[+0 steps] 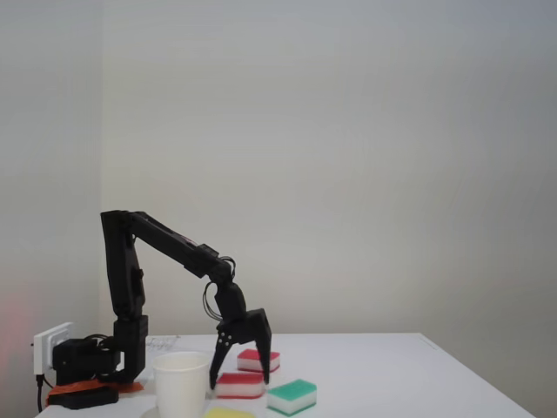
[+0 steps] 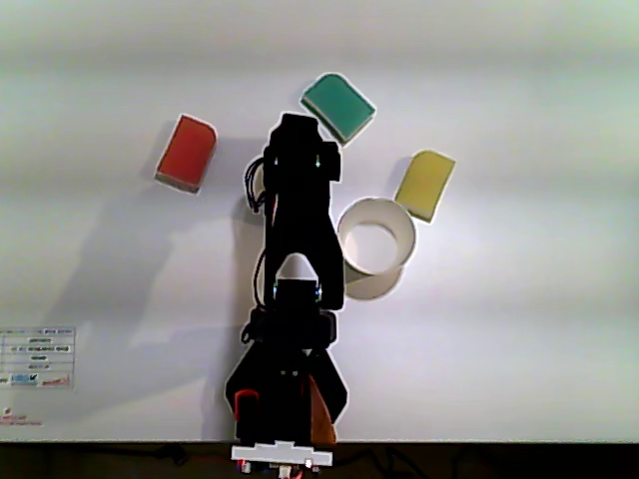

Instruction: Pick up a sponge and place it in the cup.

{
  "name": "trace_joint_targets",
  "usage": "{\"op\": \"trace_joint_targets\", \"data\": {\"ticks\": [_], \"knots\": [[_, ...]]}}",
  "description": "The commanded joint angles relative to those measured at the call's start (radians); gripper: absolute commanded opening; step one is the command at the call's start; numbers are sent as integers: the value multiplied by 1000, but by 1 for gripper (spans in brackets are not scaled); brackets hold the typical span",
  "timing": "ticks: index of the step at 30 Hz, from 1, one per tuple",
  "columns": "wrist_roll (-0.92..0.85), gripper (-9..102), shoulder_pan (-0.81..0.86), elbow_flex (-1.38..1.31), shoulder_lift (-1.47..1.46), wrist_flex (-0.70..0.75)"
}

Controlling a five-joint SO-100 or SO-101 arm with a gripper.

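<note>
In the fixed view a red-topped sponge [image 1: 237, 388] lies on the white table, just right of the white paper cup [image 1: 181, 385]. My black gripper [image 1: 240, 382] stands open over it, pointing down, one fingertip on each side near the table. A second red-topped sponge [image 1: 258, 360] lies a little farther back. From above, the arm's wrist [image 2: 300, 160] hides the gripper and the sponge beneath it. The other red sponge [image 2: 186, 151] lies to its left and the upright, empty cup [image 2: 376, 289] to its right.
A green-topped sponge [image 1: 291, 396] [image 2: 339, 107] lies beyond the gripper, a yellow sponge [image 1: 229, 414] [image 2: 425, 185] beside the cup. The arm's base [image 1: 96, 366] and a white power strip [image 1: 50, 341] stand at the table's end. A printed label [image 2: 38, 357] lies on the table.
</note>
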Motion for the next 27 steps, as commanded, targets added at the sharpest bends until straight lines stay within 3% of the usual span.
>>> {"op": "trace_joint_targets", "data": {"ticks": [1, 4, 9, 17, 27], "knots": [[6, 41, 17, -18, -14, -9], [12, 33, 25, -21, -43, -32], [117, 9, 17, -17, -49, -60], [121, 0, 32, -26, -61, -67], [75, 0, 64, -17, 5, -44]]}}
